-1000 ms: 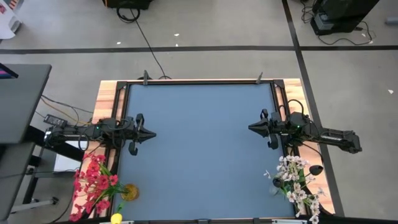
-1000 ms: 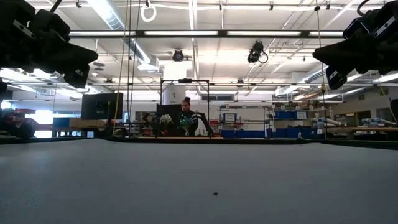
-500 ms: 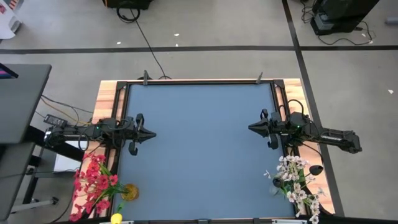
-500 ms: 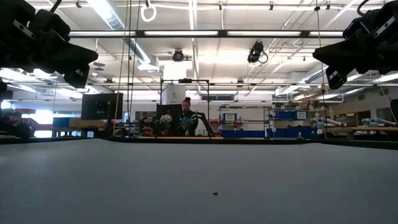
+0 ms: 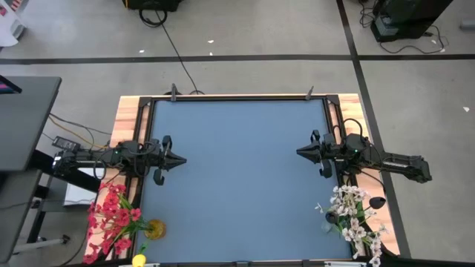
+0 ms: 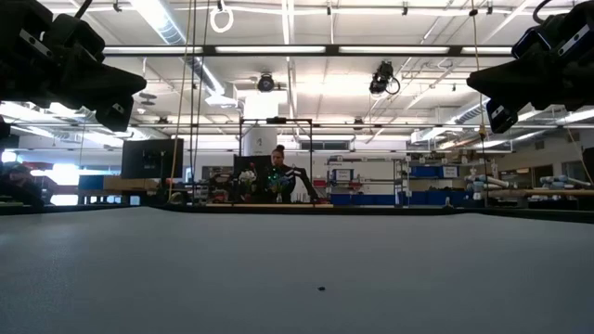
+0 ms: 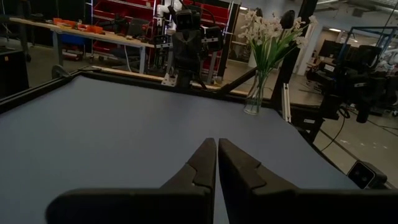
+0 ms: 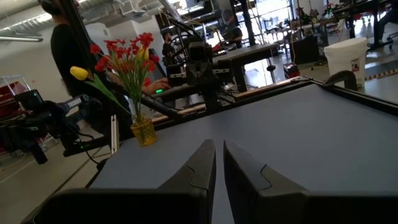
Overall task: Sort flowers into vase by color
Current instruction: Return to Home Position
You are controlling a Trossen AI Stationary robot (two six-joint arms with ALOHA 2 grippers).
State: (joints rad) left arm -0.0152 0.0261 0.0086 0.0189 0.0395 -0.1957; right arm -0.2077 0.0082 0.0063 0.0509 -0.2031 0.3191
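Observation:
Red flowers (image 5: 111, 216) and a yellow tulip bud (image 8: 79, 73) stand with their stalks in an amber vase (image 8: 143, 132) at the table's near left corner. White flowers (image 7: 267, 31) stand in a clear vase (image 7: 253, 99) at the near right corner. My left gripper (image 5: 182, 159) hovers level at the table's left edge, shut and holding nothing. My right gripper (image 5: 298, 152) hovers level at the right edge, facing it, slightly open and holding nothing. Both hang well above the blue mat (image 5: 237, 170), and neither is near a vase.
The blue mat lies inside a black frame (image 5: 237, 96) with wooden strips along its left and right sides. A small dark speck (image 6: 321, 289) lies on the mat. A person (image 8: 62, 56) stands beyond the table's left side, and another (image 6: 277, 172) sits far behind.

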